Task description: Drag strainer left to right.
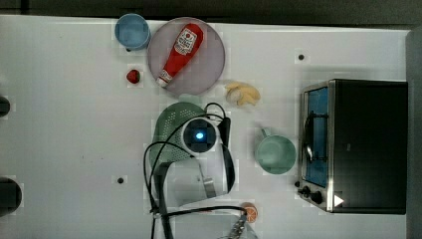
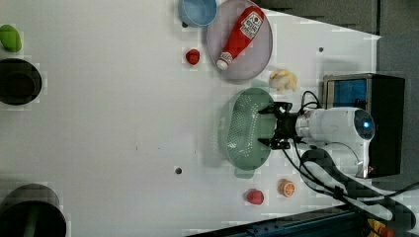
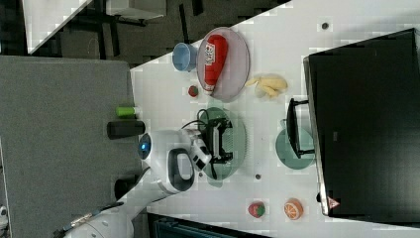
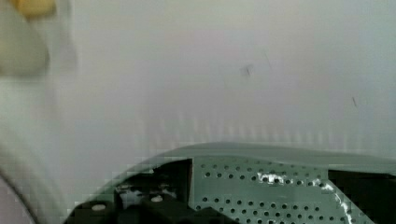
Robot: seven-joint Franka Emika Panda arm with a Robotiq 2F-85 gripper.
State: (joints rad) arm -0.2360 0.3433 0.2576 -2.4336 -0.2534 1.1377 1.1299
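The pale mint-green strainer lies mid-table, just below the grey plate in the top view, its holed inside facing up. My gripper hangs over the strainer's edge on the left view's right, open, with the fingers spread wide along the rim. In the right view the gripper sits over the bowl of the strainer. The wrist view shows the holed wall between two dark fingers. In the top view my wrist covers part of the strainer.
A grey plate holds a ketchup bottle; a blue cup stands beside it. A mint mug and a toaster oven stand on the top view's right. Banana, strawberry and orange half lie around.
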